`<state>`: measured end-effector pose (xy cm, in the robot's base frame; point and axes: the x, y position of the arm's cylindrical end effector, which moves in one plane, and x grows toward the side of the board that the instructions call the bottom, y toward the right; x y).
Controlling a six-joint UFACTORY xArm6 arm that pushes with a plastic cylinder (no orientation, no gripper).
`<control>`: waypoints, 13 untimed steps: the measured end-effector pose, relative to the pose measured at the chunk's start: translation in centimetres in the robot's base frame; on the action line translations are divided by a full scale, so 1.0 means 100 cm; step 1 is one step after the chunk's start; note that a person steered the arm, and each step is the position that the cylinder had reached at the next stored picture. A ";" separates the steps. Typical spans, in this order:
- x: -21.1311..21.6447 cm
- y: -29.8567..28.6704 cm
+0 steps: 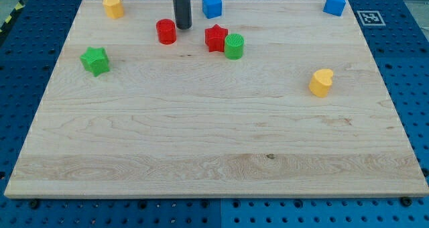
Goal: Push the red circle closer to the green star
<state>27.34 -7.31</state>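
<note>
No jaws are fitted; the arm ends in a dark rod, and my tip (182, 27) is seen resting on the wooden tabletop (214, 141), just to the upper right of the red circle (166, 31), close beside it. The green star (95, 60) is found lower left of the red circle, apart from it. A red star (215, 37) is touched by a green cylinder (234, 46) to the tip's right.
</note>
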 end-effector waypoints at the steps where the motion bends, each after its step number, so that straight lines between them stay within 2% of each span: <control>1: 0.000 -0.020; 3: 0.018 -0.020; 5: 0.059 -0.020; 8: 0.058 -0.050; 11: 0.104 -0.064; 13: 0.108 -0.076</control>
<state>38.09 -14.91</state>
